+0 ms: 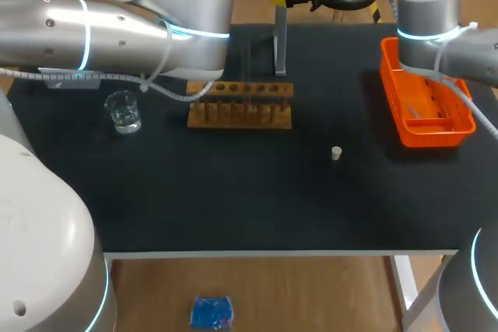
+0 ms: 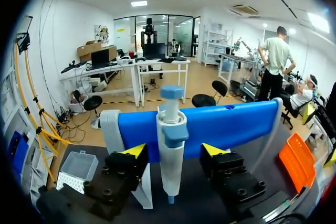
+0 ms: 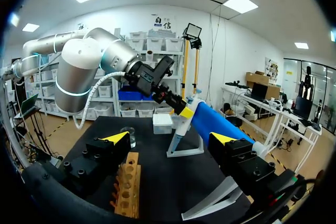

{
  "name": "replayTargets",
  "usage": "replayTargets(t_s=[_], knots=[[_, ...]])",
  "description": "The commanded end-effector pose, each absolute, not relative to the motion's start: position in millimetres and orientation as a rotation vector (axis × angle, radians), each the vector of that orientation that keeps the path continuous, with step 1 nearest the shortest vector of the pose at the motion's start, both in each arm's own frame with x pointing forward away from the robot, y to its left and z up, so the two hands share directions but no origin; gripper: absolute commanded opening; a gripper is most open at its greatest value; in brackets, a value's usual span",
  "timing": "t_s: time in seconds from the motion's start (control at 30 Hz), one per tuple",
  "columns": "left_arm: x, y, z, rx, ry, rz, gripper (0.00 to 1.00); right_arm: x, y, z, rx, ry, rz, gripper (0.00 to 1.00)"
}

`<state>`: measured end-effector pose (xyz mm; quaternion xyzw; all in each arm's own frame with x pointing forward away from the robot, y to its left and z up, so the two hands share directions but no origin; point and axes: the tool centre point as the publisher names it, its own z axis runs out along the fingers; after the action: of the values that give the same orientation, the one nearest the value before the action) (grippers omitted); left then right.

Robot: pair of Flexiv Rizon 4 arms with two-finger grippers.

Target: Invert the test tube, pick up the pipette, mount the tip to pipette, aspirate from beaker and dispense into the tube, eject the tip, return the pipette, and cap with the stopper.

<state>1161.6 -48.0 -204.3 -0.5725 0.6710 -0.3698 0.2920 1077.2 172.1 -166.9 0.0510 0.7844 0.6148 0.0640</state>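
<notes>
Where our left gripper point(image 2: 174, 150) straddles the white-and-blue plastic pipette point(image 2: 171, 169), its fingers stand apart and seem just shy of touching it, though the angle is poor. The pipette hangs upright on the blue bar stand point(image 2: 226, 124). Our right gripper point(image 3: 169, 138) gapes wide, holding nothing, with the wooden tube rack point(image 3: 127, 184) ahead of it.

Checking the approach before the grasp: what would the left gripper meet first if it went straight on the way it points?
Most likely the pipette, hanging upright on the blue stand, in line with the gap of the open left gripper. Depth is unclear, so I cannot tell how far off.
</notes>
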Motion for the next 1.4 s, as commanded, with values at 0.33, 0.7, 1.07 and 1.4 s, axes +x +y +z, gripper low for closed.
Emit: replayTargets(t_s=[0.33, 0.7, 1.07, 1.4], knots=[[1147.5, -53.9, -177.8, -1.482, 1.782, -1.012, 1.00, 1077.7, 171.5, -166.1, 0.153, 2.374, 1.854, 1.00], [1090.9, -64.8, -146.0, -1.339, 1.900, -1.088, 1.00, 1077.7, 171.5, -166.1, 0.153, 2.374, 1.854, 1.00], [989.8, -87.9, -111.0, -0.883, 2.149, -1.516, 1.00, 1077.7, 171.5, -166.1, 0.153, 2.374, 1.854, 1.00], [907.9, -108.1, -121.6, -0.723, 2.193, -1.535, 1.00, 1077.7, 171.5, -166.1, 0.153, 2.374, 1.854, 1.00]])
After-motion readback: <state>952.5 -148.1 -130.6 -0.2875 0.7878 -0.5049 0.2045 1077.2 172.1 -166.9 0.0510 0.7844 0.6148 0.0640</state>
